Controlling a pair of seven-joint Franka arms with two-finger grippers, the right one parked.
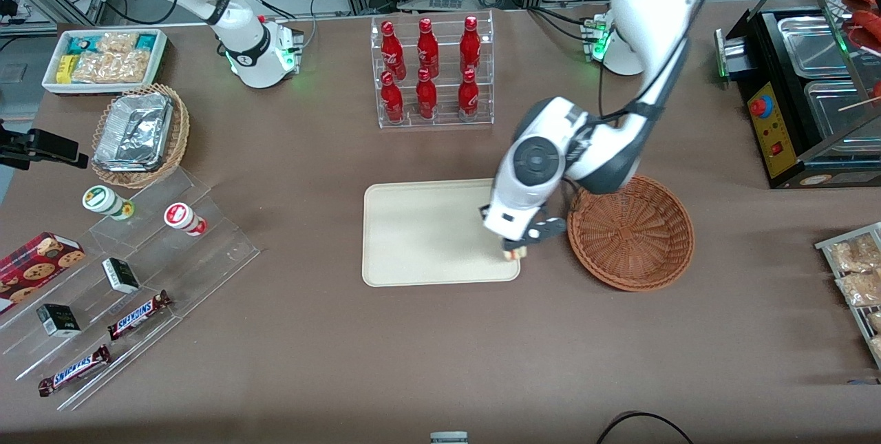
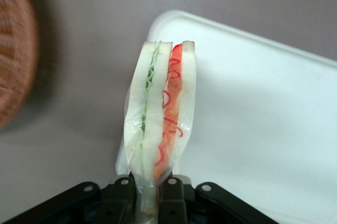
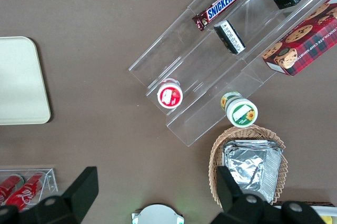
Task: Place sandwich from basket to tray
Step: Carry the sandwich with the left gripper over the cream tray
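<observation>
Sandwich (image 1: 511, 252) largely hidden under the gripper (image 1: 515, 248) in the front view; basket (image 2: 16, 50) blurred, cut by the wrist view's edge

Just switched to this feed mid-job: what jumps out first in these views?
First, the left arm's hand, shut on a triangular white-bread sandwich with red and green filling, over the corner of the flat cream rectangular tray nearest the round reddish-brown wicker basket. The basket beside the tray has nothing in it. Farther from the front camera stands a clear rack of red bottles.
</observation>
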